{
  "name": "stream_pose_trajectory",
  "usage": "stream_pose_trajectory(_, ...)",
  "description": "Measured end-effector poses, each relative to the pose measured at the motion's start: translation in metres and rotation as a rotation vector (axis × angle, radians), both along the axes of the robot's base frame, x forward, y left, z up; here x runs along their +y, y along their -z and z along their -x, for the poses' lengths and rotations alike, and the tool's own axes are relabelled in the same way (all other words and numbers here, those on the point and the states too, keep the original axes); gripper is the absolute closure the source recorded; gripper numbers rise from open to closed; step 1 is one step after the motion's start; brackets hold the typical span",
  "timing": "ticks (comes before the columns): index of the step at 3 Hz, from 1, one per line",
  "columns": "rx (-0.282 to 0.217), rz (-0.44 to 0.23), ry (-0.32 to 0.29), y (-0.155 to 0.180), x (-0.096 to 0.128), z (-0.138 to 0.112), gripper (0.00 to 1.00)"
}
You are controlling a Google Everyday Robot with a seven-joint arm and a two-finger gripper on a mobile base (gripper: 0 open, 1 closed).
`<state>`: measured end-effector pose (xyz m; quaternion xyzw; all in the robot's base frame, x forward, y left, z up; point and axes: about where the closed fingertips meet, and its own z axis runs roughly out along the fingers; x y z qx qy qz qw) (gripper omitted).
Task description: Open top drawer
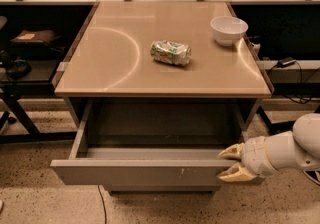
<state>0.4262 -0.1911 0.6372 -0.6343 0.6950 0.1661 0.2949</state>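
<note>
Drawer first: the top drawer (135,172) stands well out from under the front edge of the worktop (110,68), its wide grey front toward the viewer and its shallow grey box open behind it. A few small whitish marks (182,171) sit on that front, right of its centre. My gripper (231,163) is at the right end of the drawer front, below and forward of the worktop's front right corner, reaching in from the right on my white arm (292,148). Its jaws are set one above the other, the upper one over the top lip of the front and the lower one against the outer face. As far as I can make out from this angle, they are pinching the panel between them. Under the drawer, a narrower grey front (160,188) shows as a thin strip, set back beneath it. On the worktop a crushed can (171,52) lies on its side near the middle, a little toward the right edge. A white bowl (229,29) stands upright close to the right edge, nearer the back right corner, apart from the can. A thin cable (102,203) runs over the speckled floor (40,203) below the front edge, toward the front left corner.
</note>
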Motion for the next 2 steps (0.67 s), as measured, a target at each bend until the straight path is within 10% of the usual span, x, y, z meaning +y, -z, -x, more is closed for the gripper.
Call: stream_pose_trajectory(2, 0.000, 0.000, 0.000, 0.0000, 0.0000, 0.0000, 0.58)
